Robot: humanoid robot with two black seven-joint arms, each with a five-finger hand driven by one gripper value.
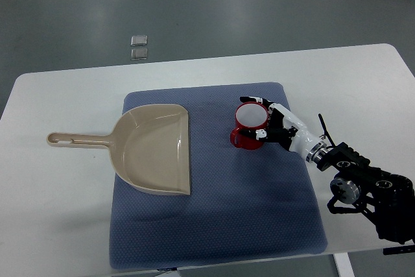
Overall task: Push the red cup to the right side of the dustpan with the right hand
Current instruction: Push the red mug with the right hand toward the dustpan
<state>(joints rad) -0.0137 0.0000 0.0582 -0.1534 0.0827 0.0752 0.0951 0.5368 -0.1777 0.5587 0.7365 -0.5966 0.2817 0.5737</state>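
Cupping red cup: right hand, fingers wrapped round its far side | cup upright on blue mat, right of dustpan (well apart) | risk: high push tips it; mat drags

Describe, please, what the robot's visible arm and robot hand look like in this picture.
Only the right arm shows. The right robot hand has white shells with black fingers and joints. A silver ring marks the wrist. The forearm is black, bulky machinery with a round grey disc and thin black cables.
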